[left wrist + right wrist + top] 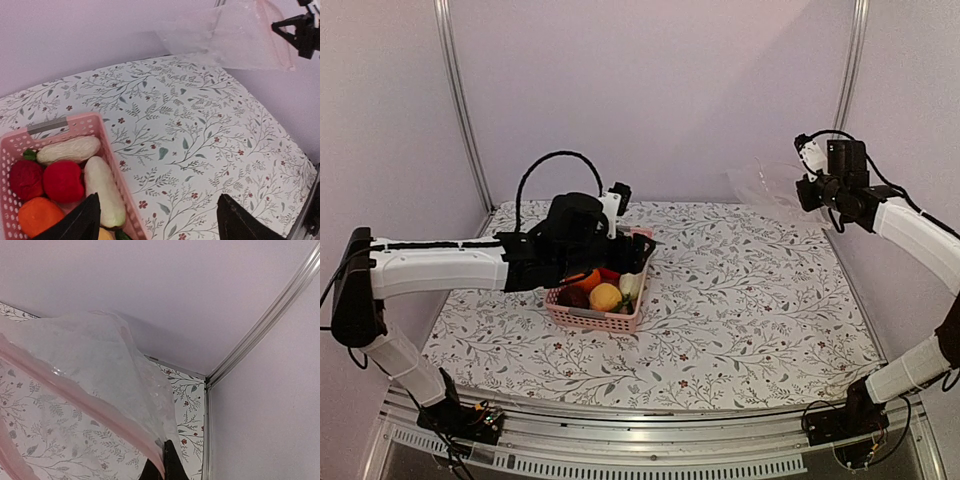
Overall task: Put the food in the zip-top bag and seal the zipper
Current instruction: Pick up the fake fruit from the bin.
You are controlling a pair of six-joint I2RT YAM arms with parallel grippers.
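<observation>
The food lies in a pink basket (590,318): a yellow lemon (605,296), a maroon piece (572,296), an orange (37,215), two red pieces (62,180) and two white radish pieces (68,150). My left gripper (157,225) is open above the basket's right rim, and also shows in the top view (630,250). My right gripper (165,460) is shut on the zip-top bag's (100,355) mouth edge, next to the pink zipper (75,390). It holds the clear bag (765,190) raised at the far right. The bag holds no food.
The floral cloth (750,300) covers the table. Metal frame posts (460,110) stand at the back corners. The right wall is close behind my right gripper (810,190). The basket rim (75,122) lies under my left finger.
</observation>
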